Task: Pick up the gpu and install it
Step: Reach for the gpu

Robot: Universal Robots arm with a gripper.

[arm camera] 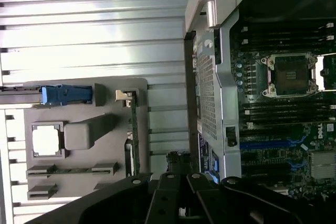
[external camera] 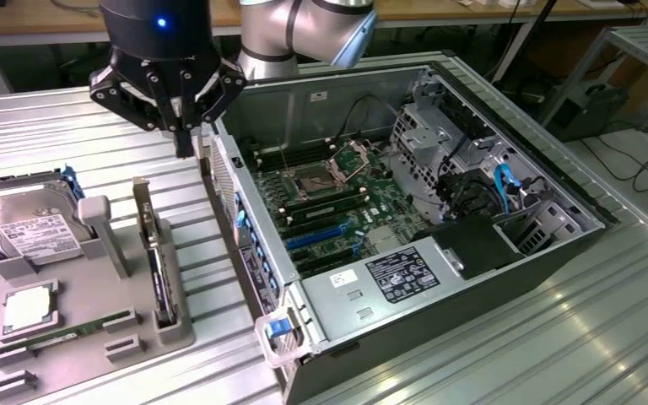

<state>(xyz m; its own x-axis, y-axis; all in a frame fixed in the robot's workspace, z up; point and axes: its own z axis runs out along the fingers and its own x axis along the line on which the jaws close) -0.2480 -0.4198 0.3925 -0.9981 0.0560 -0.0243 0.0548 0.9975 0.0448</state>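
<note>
The gpu (external camera: 159, 274) stands on its edge in a slot of the grey holder tray (external camera: 77, 354), its silver end bracket (external camera: 142, 211) pointing up at the far end. In the wrist view the gpu (arm camera: 134, 137) appears as a thin dark strip with the bracket (arm camera: 124, 96) at one end. My gripper (external camera: 181, 148) hangs above the table between the tray and the open computer case (external camera: 437, 219), beyond the gpu's bracket end. Its fingers are shut with nothing between them. The gripper's (arm camera: 178, 179) dark linkage sits over the gap beside the case wall.
On the tray are a silver hard drive (external camera: 26, 224), a processor chip (external camera: 29, 308) and a green memory stick (external camera: 65, 333). Inside the case lie the motherboard with an open processor socket (external camera: 318, 181) and blue card slots (external camera: 318, 236). Everything rests on a ribbed metal table (external camera: 549, 337).
</note>
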